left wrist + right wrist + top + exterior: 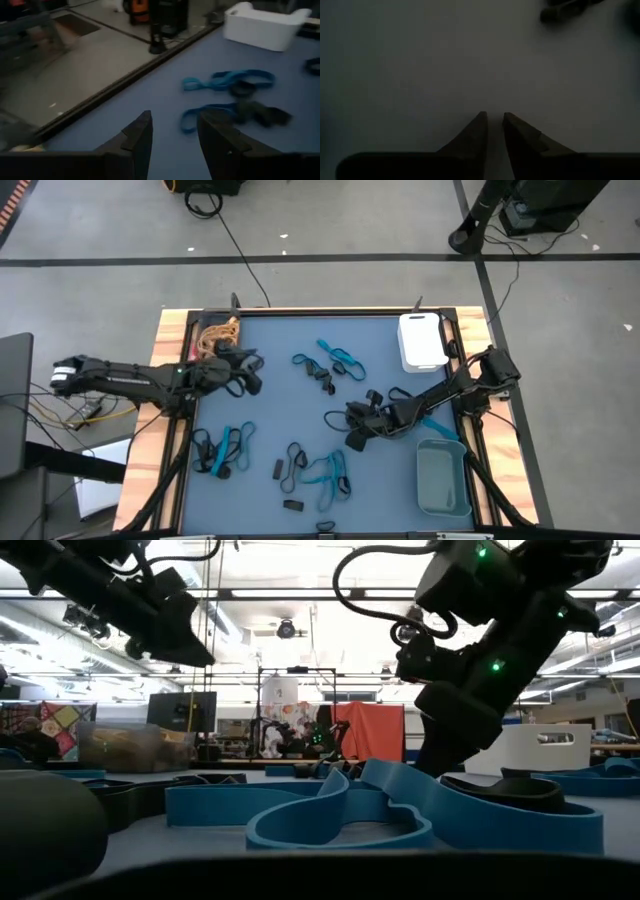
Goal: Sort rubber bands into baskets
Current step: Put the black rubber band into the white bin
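Many rubber bands [325, 470] are lying across the bench [280, 410]. At four o'clock, the right gripper [356, 428] is squeezing nearly closed, maybe pinching nothing. At nine o'clock, the left gripper [252, 374] is moving, spread. Next: the right gripper reaching left toward the middle bands.

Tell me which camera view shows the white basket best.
The high view: the whole white basket sits at the table's far right corner, outline complete. The left wrist view shows it blurred at the table's edge. The low view catches only a side wall behind the arm. The right wrist view misses it.
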